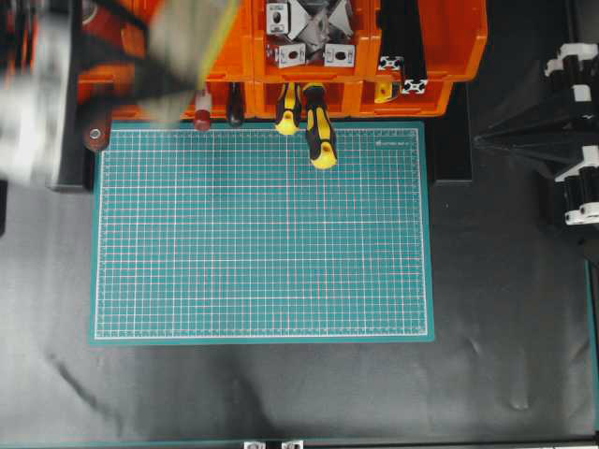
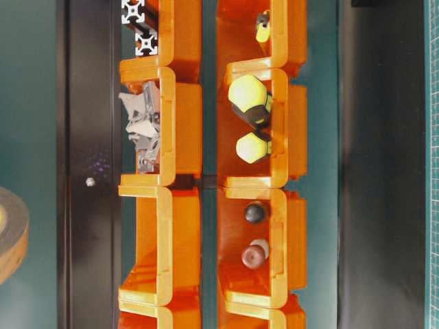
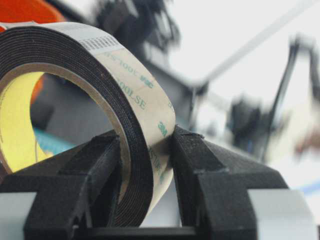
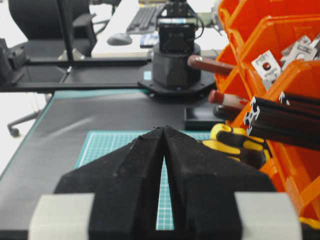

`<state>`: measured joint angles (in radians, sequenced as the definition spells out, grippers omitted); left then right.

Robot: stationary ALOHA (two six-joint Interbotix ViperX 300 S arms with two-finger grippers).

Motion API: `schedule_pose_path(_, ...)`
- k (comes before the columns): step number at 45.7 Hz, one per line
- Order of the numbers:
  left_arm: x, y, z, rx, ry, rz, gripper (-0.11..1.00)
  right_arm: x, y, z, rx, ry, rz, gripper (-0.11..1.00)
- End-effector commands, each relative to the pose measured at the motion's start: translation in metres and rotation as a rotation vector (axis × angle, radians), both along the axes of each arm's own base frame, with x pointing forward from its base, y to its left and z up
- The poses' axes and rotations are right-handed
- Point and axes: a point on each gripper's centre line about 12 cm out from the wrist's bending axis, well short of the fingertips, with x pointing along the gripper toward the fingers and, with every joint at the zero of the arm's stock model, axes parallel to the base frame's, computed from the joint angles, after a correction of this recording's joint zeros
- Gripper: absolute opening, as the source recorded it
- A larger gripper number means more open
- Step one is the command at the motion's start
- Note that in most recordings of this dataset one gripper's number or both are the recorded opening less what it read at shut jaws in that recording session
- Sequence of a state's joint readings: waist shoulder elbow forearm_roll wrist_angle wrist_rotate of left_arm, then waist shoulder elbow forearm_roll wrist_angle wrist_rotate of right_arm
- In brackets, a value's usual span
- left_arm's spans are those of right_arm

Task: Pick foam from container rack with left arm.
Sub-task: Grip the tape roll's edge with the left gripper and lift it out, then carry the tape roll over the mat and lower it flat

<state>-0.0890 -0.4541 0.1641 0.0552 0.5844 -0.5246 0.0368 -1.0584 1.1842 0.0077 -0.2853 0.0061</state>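
The foam (image 3: 125,90) is a ring-shaped roll, black outside with a printed cream liner and a yellow core. In the left wrist view my left gripper (image 3: 147,145) is shut on its wall, with one finger (image 3: 95,160) inside the ring and the other (image 3: 195,155) outside. In the table-level view the foam (image 2: 10,233) shows at the left edge, clear of the orange container rack (image 2: 178,123). Overhead, the left arm (image 1: 37,112) is a blur at the top left beside the container rack (image 1: 468,47). My right gripper (image 4: 164,129) is shut and empty at the right.
A green cutting mat (image 1: 262,234) lies in front of the rack. Yellow-black screwdrivers (image 1: 318,131) and a red-handled tool (image 1: 202,110) stick out of the lower bins over the mat's far edge. The upper bins hold metal brackets (image 1: 309,33) and black extrusions (image 1: 407,47).
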Motion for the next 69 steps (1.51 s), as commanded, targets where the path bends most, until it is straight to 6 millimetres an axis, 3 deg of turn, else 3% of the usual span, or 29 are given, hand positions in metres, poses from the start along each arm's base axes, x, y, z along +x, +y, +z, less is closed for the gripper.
schedule_pose_path(1,0.001,-0.028,-0.002,0.128,0.012,-0.123,0.29,0.001,0.000,0.017,0.003,-0.049,0.001,-0.01)
schedule_pose_path(9,0.017,-0.058,-0.037,0.317,0.084,-0.269,0.29,-0.002,0.000,0.022,0.005,-0.063,0.001,-0.01)
schedule_pose_path(15,0.032,-0.070,-0.082,0.416,0.193,-0.344,0.28,-0.004,0.000,0.026,0.012,-0.076,0.001,-0.01)
schedule_pose_path(24,0.043,-0.075,-0.146,0.466,0.402,-0.397,0.28,-0.005,0.000,0.029,0.023,-0.087,0.000,-0.01)
schedule_pose_path(34,0.044,-0.074,-0.186,0.508,0.553,-0.435,0.28,-0.010,0.000,0.038,0.077,-0.118,0.002,-0.01)
schedule_pose_path(44,0.040,-0.071,-0.202,0.535,0.603,-0.459,0.28,-0.014,0.000,0.042,0.116,-0.117,0.004,-0.01)
schedule_pose_path(69,0.043,-0.059,-0.203,0.520,0.618,-0.424,0.28,-0.016,0.000,0.045,0.117,-0.126,0.005,-0.01)
